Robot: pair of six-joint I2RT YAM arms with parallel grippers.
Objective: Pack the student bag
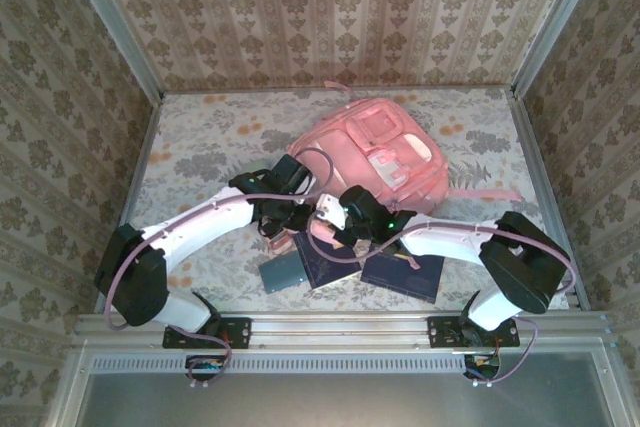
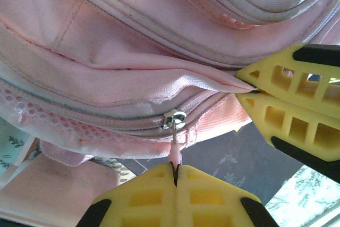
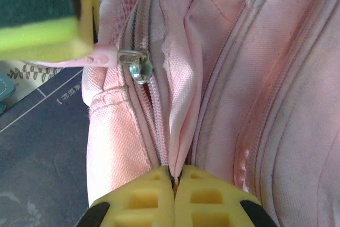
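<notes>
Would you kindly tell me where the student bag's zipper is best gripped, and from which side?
Grip the pink pull tab hanging off the metal slider, coming end-on from outside the student bag. The tab is slim and sticks clear of the fabric, so a pinch closes on it alone, as the left pincer does now.

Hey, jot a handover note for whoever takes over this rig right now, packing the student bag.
Left hand: shut on the zipper pull.
Right hand: shut on a fabric fold of the student bag beside that zipper.
Bag lies mid-table; flat dark books lie outside it, nearer the arm bases.
Done: both grips set.
Left: likely open the zipper, pack the books.
</notes>
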